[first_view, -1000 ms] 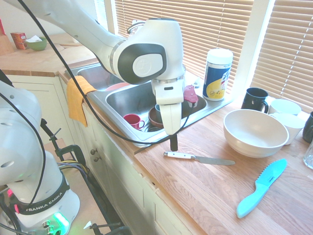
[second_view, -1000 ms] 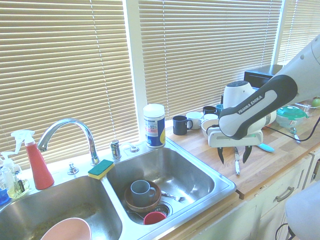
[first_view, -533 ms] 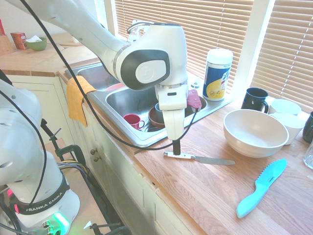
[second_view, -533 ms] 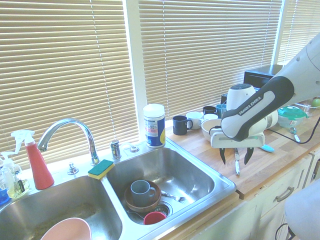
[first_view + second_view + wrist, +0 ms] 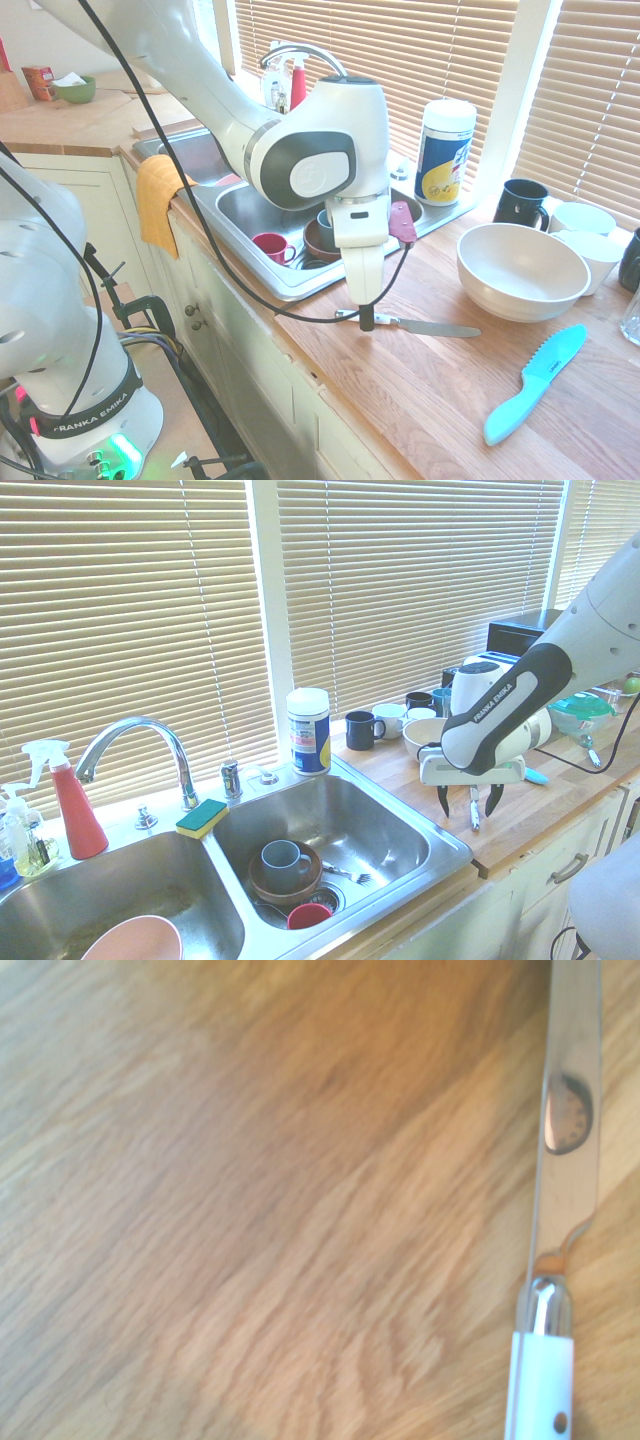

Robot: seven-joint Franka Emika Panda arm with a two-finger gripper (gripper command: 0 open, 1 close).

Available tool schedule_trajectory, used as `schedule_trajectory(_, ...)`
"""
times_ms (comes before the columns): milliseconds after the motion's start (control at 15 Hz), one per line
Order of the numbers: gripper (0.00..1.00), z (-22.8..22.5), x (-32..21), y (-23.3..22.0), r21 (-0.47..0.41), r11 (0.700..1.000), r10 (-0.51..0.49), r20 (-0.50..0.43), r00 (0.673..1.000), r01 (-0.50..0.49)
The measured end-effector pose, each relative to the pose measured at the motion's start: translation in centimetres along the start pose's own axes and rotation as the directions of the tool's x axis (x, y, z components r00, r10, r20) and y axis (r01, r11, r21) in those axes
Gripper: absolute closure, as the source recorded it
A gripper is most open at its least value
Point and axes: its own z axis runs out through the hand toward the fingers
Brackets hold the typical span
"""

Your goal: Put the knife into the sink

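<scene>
Where the wooden counter [image 5: 440,380] meets the sink [image 5: 330,820], the knife [image 5: 435,328] lies flat beside the basin, between it and the blue knife [image 5: 537,382]. Seen in the first exterior view, its long axis runs nearly level across the picture, white handle toward the left, by the sink and the counter's front edge, and blade tip toward the right. The blade is smooth, shiny metal with a rounded reflection on it; a polished collar joins it to the riveted handle. Above the handle end hangs the gripper [image 5: 471,802], its two dark fingers spread wide, one on each side of the knife.

Pale, streaky grain covers the counter. The blue knife has a serrated edge, and the cream bowl [image 5: 523,272] is round and smooth. Brushed steel forms the two sink basins: one contains a pink bowl [image 5: 135,943], the other a red mug [image 5: 309,916], a fork [image 5: 350,874] and a brown bowl [image 5: 287,878] with a grey mug [image 5: 284,865] inside.
</scene>
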Motion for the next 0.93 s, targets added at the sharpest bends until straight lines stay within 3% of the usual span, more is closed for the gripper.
schedule_trajectory(933, 1.0, 0.2, 0.03, -0.41, 0.033, 0.999, 0.018, 0.011, 1.0, -0.019)
